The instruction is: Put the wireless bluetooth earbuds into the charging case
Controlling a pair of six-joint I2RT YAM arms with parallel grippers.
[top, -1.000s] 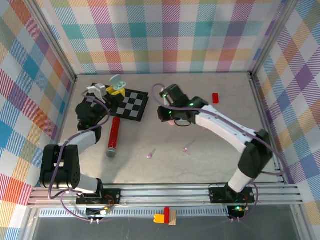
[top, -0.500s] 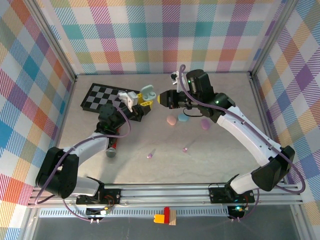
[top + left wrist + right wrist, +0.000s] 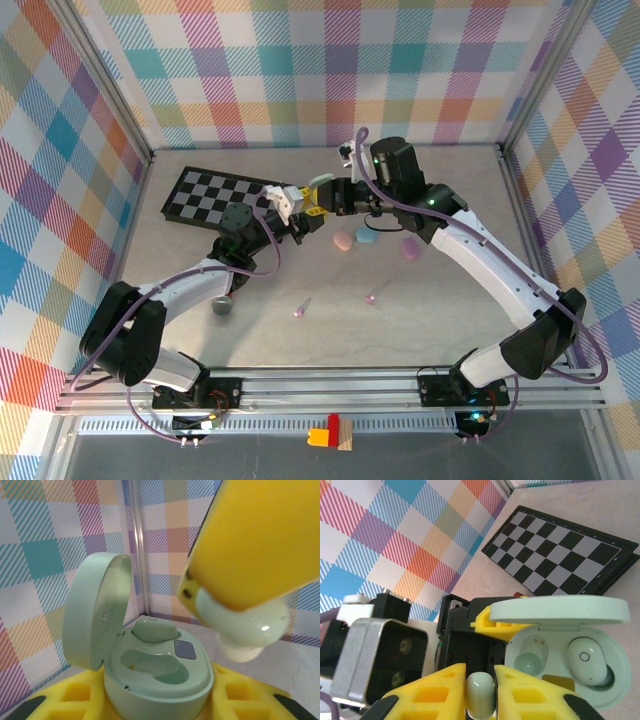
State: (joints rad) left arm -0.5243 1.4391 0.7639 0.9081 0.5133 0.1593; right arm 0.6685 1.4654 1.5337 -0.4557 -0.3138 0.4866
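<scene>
My left gripper (image 3: 305, 205) is shut on a mint-green charging case (image 3: 160, 680) whose lid (image 3: 95, 610) stands open. One pale green earbud (image 3: 152, 629) sits in the case, and the socket (image 3: 150, 665) beside it is bare. My right gripper (image 3: 480, 690) is shut on a second pale green earbud (image 3: 480, 695), pinched between yellow fingers (image 3: 435, 690). It hangs just above and to the right of the case in the left wrist view, where that earbud (image 3: 245, 630) is not touching the case. Both grippers meet over the back middle of the table, the right gripper (image 3: 328, 190) facing the left.
A folded checkerboard (image 3: 215, 193) lies at the back left. Pink (image 3: 343, 241), blue (image 3: 367, 238) and purple (image 3: 410, 248) cases lie under the right arm. Two small purple buds (image 3: 299, 311) (image 3: 372, 297) rest mid-table. A grey-tipped red stick (image 3: 221, 305) lies by the left arm.
The left gripper has carried the open case to the right, toward the right gripper. The right gripper with its earbud now sits close over the case.
</scene>
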